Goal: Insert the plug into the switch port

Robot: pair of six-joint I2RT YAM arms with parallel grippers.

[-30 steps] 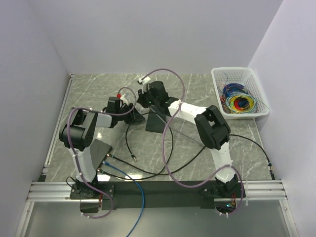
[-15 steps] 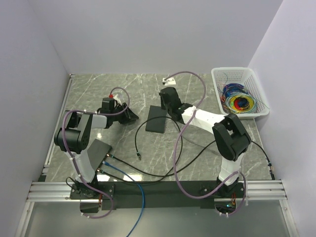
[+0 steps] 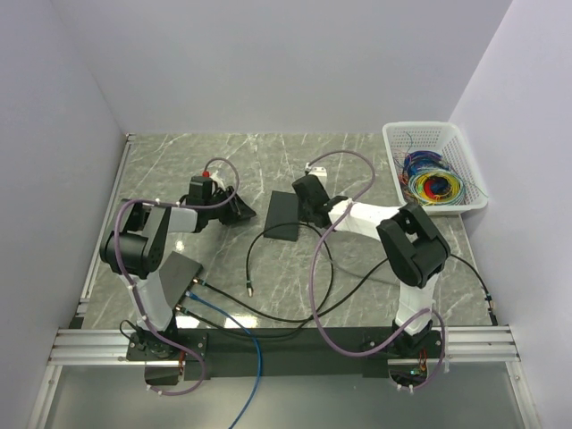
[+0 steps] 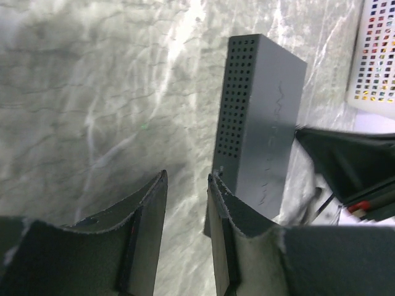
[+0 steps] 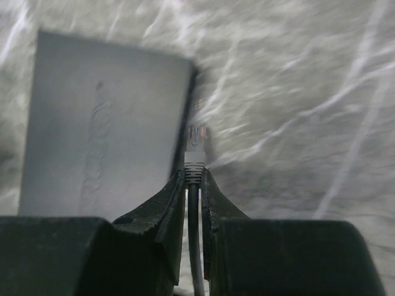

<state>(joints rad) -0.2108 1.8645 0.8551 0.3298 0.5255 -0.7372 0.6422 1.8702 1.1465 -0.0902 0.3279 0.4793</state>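
Black right gripper [image 5: 192, 177], reaching low, pinches plug [image 5: 196, 140] beside switch [image 5: 99, 123].

The switch [image 3: 284, 215] lies near the middle of the table [image 3: 357, 152], between the two grippers. The left gripper [image 4: 187, 182] is just to its left. The right gripper [image 5: 193, 179] is at its right side, and the plug [image 5: 196, 139] sticks out ahead of that gripper's fingertips, just beside the switch's edge. A basket [image 3: 435, 130] stands at the far right corner with a coil of wires [image 3: 434, 186] in it. A flat box [image 3: 176, 271] lies at the near left, and cables [image 3: 247, 268] trail in front of the switch.
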